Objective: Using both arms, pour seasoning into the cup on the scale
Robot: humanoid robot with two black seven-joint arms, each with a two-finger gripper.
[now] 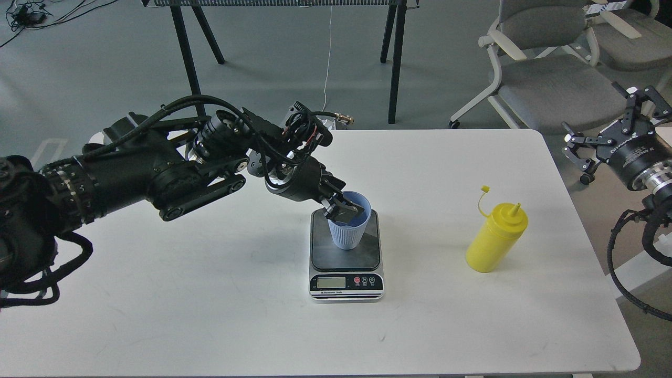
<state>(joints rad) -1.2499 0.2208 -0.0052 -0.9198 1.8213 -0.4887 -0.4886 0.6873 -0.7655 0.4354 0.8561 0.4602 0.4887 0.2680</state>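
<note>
The pale blue ribbed cup (347,230) stands upright on the dark plate of the scale (345,257) at the table's middle. My left gripper (340,209) reaches in from the left and is open at the cup's mouth, not gripping the rim. The yellow seasoning bottle (495,239) stands upright to the right of the scale, with its tethered cap hanging open off the nozzle. My right gripper (598,119) is open and empty, held beyond the table's right edge, well away from the bottle.
The white table (210,294) has its right edge near the bottle. Grey office chairs (551,79) stand behind on the right. Black table legs (395,58) stand behind the far edge.
</note>
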